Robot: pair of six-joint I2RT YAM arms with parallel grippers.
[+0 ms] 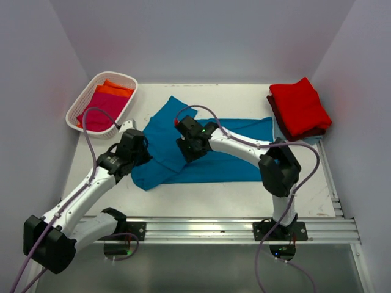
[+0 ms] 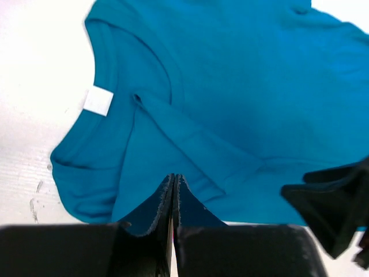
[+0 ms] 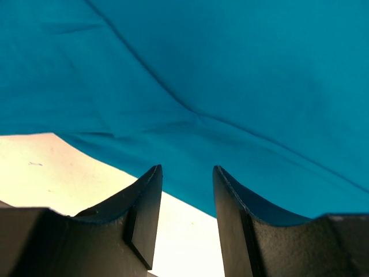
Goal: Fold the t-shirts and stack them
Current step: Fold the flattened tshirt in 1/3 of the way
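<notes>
Two arms reach over the teal t-shirt (image 1: 214, 171), which you see from above lying just right of the basket (image 1: 79, 97). Your left wrist view shows the left gripper (image 2: 173, 179) closed tight above the cloth. Your right wrist view shows the right gripper (image 3: 187, 173) parted and empty.

**Obscured and cropped areas**

In the top view, the left arm (image 1: 91, 183) and right arm (image 1: 244, 146) are covering parts of the teal t-shirt (image 1: 208, 165). The red t-shirt (image 1: 299, 105) is concealing most of the maroon t-shirt (image 1: 272, 108) beneath it. In the left wrist view, the white label (image 2: 98, 101) is showing no legible print. Both wrist views are cropping the teal cloth at their edges.
</notes>
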